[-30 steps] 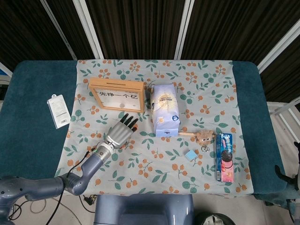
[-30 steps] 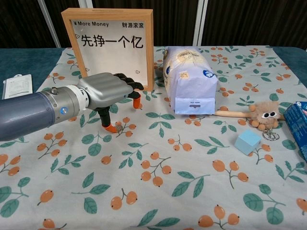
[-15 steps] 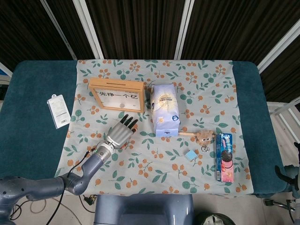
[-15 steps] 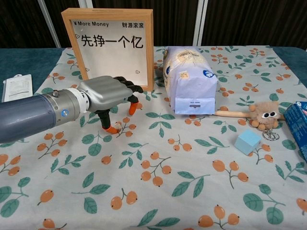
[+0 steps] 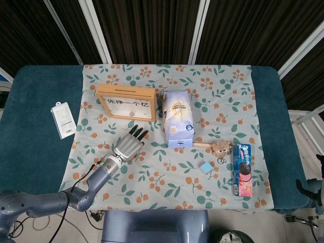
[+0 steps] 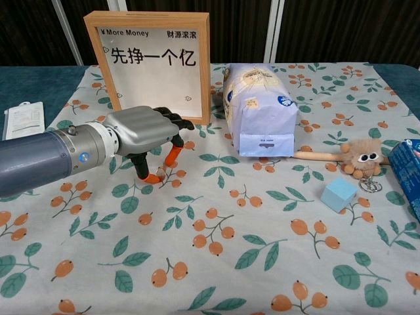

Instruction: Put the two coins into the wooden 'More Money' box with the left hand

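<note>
The wooden 'More Money' box (image 5: 126, 103) (image 6: 154, 62) stands upright at the back left of the flowered cloth. My left hand (image 5: 129, 144) (image 6: 144, 131) hovers palm down just in front of it, fingers curled toward the cloth. The orange-tipped thumb and a fingertip (image 6: 172, 155) stand slightly apart. A small pale thing, possibly a coin (image 6: 161, 172), lies on the cloth between them. I see no second coin; the hand may hide it. A dark shape at the head view's right edge may be my right hand (image 5: 310, 188).
A pale blue bag (image 5: 177, 119) (image 6: 259, 108) stands right of the box. Further right lie a plush toy on a stick (image 5: 220, 147) (image 6: 361, 156), a blue cube (image 5: 206, 167) (image 6: 339, 194) and a cookie box (image 5: 242, 169). A white packet (image 5: 63, 120) lies at the left.
My left hand's fingers have closed only slightly. The hand has dropped back slightly from the box.
</note>
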`<action>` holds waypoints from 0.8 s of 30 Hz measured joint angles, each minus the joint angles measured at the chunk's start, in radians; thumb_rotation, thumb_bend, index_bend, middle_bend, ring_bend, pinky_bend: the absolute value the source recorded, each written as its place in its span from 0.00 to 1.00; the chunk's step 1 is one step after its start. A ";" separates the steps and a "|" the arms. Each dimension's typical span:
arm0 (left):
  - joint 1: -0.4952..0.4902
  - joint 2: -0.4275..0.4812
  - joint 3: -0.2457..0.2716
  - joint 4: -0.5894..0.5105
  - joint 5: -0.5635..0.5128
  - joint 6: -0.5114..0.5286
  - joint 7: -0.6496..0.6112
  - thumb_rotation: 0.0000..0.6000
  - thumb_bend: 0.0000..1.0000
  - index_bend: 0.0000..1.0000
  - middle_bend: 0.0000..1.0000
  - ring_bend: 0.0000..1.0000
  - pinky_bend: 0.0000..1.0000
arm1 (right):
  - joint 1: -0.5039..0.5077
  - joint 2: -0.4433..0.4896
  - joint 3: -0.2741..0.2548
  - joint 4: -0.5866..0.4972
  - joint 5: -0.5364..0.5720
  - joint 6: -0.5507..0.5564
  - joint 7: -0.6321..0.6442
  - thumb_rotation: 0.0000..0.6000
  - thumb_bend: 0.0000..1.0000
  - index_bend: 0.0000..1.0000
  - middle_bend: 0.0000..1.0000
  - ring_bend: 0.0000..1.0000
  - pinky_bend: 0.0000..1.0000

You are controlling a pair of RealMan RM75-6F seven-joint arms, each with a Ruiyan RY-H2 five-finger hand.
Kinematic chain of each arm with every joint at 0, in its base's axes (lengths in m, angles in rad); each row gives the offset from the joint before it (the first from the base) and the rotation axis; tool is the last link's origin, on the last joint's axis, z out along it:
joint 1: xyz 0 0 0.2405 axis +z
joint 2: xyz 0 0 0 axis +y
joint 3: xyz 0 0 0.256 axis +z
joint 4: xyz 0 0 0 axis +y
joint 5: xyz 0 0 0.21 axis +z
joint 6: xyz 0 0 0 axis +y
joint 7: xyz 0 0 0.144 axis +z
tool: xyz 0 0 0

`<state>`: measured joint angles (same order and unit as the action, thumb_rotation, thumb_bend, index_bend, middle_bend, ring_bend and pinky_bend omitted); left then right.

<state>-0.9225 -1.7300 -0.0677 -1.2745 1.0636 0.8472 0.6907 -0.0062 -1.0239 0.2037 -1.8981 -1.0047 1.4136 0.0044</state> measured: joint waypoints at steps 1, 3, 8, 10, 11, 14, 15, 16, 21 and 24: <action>0.000 0.001 0.001 -0.001 -0.002 0.000 0.006 1.00 0.11 0.54 0.03 0.00 0.00 | 0.000 0.001 0.000 -0.001 0.001 -0.001 0.000 1.00 0.37 0.12 0.08 0.06 0.00; -0.001 0.002 0.002 -0.005 -0.008 0.000 0.017 1.00 0.11 0.54 0.03 0.00 0.00 | 0.001 0.002 0.000 -0.001 0.001 0.000 0.000 1.00 0.37 0.12 0.08 0.06 0.00; -0.003 0.003 0.002 -0.015 -0.028 0.000 0.035 1.00 0.13 0.53 0.03 0.00 0.00 | 0.001 0.003 0.000 -0.002 0.001 0.000 0.001 1.00 0.37 0.12 0.08 0.06 0.00; -0.003 0.003 0.001 -0.018 -0.031 -0.001 0.035 1.00 0.16 0.54 0.03 0.00 0.00 | 0.001 0.004 -0.001 -0.002 0.002 -0.001 0.002 1.00 0.37 0.12 0.08 0.06 0.00; -0.004 0.002 0.001 -0.019 -0.031 -0.001 0.035 1.00 0.17 0.54 0.03 0.00 0.00 | 0.001 0.004 -0.001 -0.002 0.002 -0.001 0.002 1.00 0.37 0.12 0.08 0.06 0.00; -0.004 0.001 0.003 -0.018 -0.032 -0.003 0.036 1.00 0.20 0.54 0.03 0.00 0.00 | 0.001 0.005 -0.001 -0.002 0.002 -0.002 0.002 1.00 0.37 0.12 0.08 0.06 0.00; -0.004 0.000 0.004 -0.018 -0.033 -0.004 0.036 1.00 0.21 0.54 0.03 0.00 0.00 | 0.002 0.005 -0.001 -0.003 0.003 -0.002 0.003 1.00 0.37 0.12 0.08 0.06 0.00; -0.005 -0.001 0.004 -0.017 -0.035 -0.005 0.036 1.00 0.23 0.54 0.03 0.00 0.00 | 0.002 0.005 -0.001 -0.003 0.003 -0.003 0.003 1.00 0.37 0.12 0.08 0.06 0.00; -0.007 -0.006 0.008 -0.013 -0.041 -0.013 0.039 1.00 0.30 0.54 0.03 0.00 0.00 | 0.002 0.007 -0.001 -0.005 0.006 -0.004 0.005 1.00 0.37 0.12 0.08 0.06 0.00; -0.008 -0.008 0.009 -0.012 -0.046 -0.015 0.041 1.00 0.35 0.54 0.03 0.00 0.00 | 0.002 0.008 -0.001 -0.005 0.007 -0.004 0.007 1.00 0.37 0.12 0.08 0.06 0.00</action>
<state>-0.9310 -1.7385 -0.0590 -1.2870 1.0174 0.8321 0.7320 -0.0044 -1.0157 0.2030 -1.9030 -0.9981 1.4098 0.0109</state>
